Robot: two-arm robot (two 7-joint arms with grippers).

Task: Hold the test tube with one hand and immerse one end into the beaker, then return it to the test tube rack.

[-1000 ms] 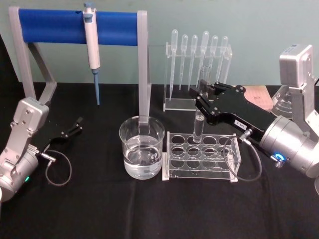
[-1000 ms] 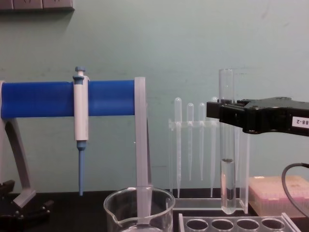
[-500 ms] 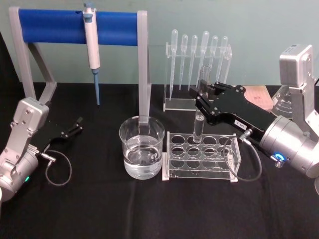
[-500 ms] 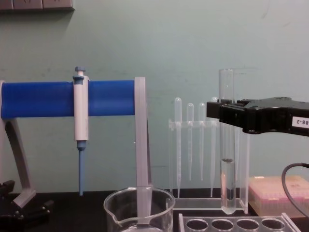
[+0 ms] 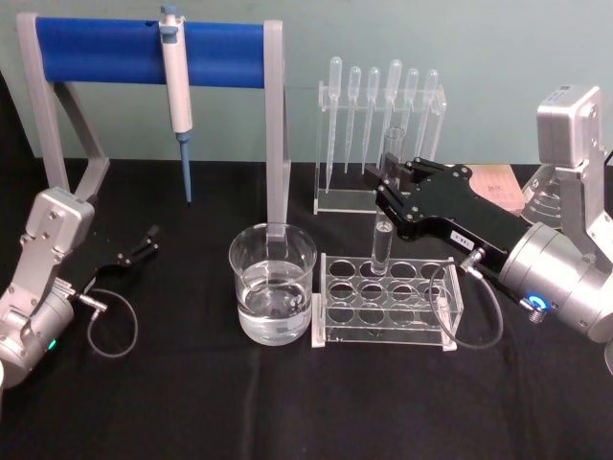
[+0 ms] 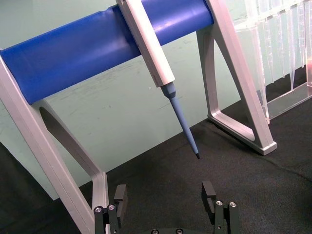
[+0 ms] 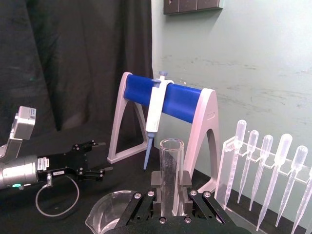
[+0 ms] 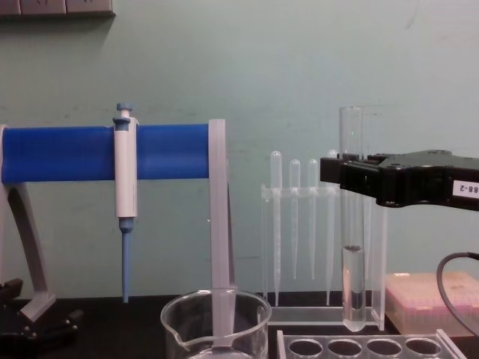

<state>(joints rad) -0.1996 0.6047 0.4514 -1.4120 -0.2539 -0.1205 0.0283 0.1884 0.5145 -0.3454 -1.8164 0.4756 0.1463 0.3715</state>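
The clear test tube (image 5: 384, 225) (image 8: 352, 269) (image 7: 170, 175) stands upright with my right gripper (image 5: 391, 190) (image 8: 346, 170) (image 7: 170, 202) shut on its upper part. Its round bottom hangs just above the back row of the clear tube rack (image 5: 388, 331) (image 8: 359, 348), and a little liquid sits in its lower end. The beaker (image 5: 272, 284) (image 8: 215, 327) (image 7: 109, 214), part full of clear liquid, stands left of the rack. My left gripper (image 5: 146, 242) (image 6: 165, 194) rests open, low on the table at far left, holding nothing.
A white-and-blue pipettor (image 5: 176, 91) (image 8: 125, 194) hangs on a blue-barred stand (image 5: 144, 50) behind the beaker. A clear holder with several plastic pipettes (image 5: 381, 105) stands at the back. A pinkish box (image 8: 430, 299) lies at back right.
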